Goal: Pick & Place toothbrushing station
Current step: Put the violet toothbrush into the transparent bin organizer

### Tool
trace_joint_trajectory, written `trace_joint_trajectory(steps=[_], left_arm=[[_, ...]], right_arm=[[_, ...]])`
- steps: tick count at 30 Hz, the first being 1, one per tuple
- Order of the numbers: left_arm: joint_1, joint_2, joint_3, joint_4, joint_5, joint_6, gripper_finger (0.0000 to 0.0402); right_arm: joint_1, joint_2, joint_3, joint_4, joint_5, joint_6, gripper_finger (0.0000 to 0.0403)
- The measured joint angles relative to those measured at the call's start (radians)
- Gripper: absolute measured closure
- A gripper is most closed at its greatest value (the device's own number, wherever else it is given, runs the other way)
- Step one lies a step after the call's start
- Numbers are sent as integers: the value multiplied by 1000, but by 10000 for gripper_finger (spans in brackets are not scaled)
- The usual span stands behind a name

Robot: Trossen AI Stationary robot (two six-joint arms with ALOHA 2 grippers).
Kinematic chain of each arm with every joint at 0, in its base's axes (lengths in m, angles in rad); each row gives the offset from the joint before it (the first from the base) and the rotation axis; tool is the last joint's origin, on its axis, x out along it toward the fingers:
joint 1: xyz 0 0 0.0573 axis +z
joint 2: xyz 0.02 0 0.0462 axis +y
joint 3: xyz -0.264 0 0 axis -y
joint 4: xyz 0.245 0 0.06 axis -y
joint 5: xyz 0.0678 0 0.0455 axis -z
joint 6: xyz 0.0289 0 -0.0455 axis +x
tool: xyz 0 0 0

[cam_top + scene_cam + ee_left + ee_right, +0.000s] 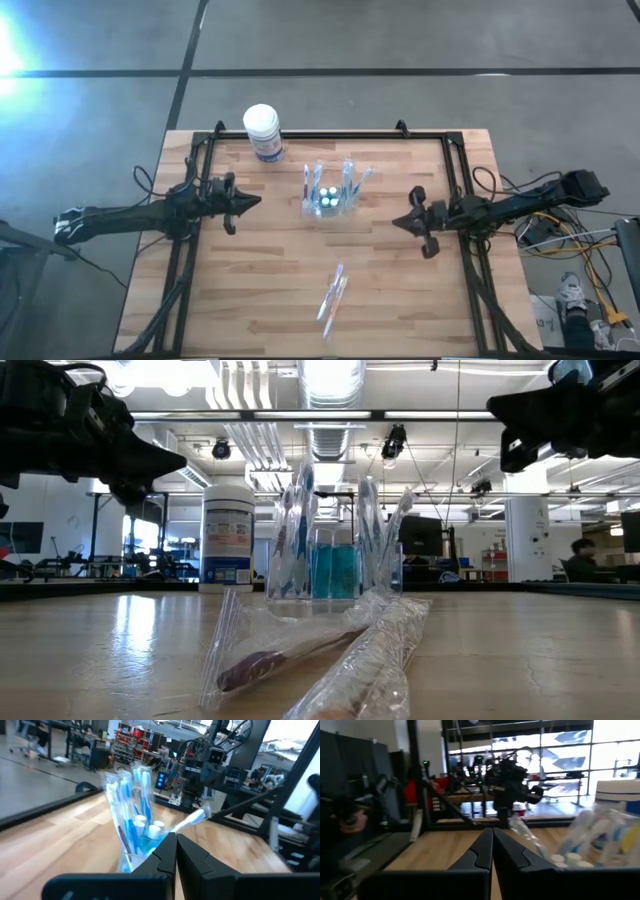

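Looking down from the high view, the toothbrushing station (329, 198) stands upright near the middle of the wooden table (250, 290), wrapped toothbrushes (346, 180) sticking out of it. The left gripper (252, 201) and right gripper (400, 222) flank it, both apart from it and clenched on nothing. A white tub (263, 132) stands at the far edge; two wrapped toothbrushes lie nearer.

Low view: the station (333, 565) sits behind those loose toothbrushes (290, 655).

Left wrist view: fingers (165, 857) meet, pointing at the station (137, 837).

Right wrist view: fingers (482, 850) are pressed together.
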Motion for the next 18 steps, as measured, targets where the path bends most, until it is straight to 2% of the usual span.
trace_joint_trajectory(steps=[5,15,18], left_arm=[[0,0,0,-12,44,-9,388],[0,8,0,-103,30,62,388],[0,14,0,-106,12,104,388]], right_arm=[[0,-11,0,-44,-37,15,394],[0,-3,0,-34,-37,9,394],[0,-13,0,-20,-32,55,394]])
